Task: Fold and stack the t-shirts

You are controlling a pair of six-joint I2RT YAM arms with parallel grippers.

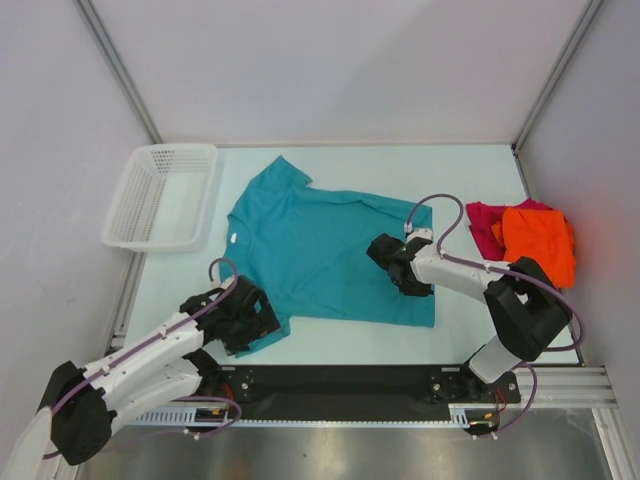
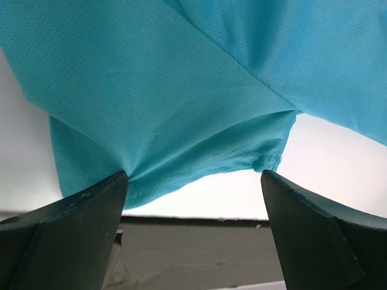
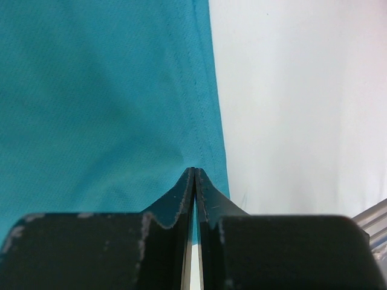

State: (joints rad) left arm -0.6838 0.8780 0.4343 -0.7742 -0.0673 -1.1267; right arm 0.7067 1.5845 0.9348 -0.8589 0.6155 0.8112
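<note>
Teal-blue t-shirt (image 1: 320, 250), orange t-shirt (image 1: 541, 246) and magenta-red t-shirt (image 1: 482, 222) are plain; the mesh basket (image 1: 165, 151) is white.

White mesh basket (image 1: 160, 195) at far left of my bench (image 1: 470, 180), upright, open side up, right at bench's left edge. Bench top pale, smooth. Black rail (image 1: 340, 381) runs along near edge, ribbed metal strip (image 1: 565, 385) at its right end. Left post (image 1: 115, 65) and right post (image 1: 560, 70) slant up from far corners. Grey wall (image 1: 340, 60) behind.
</note>
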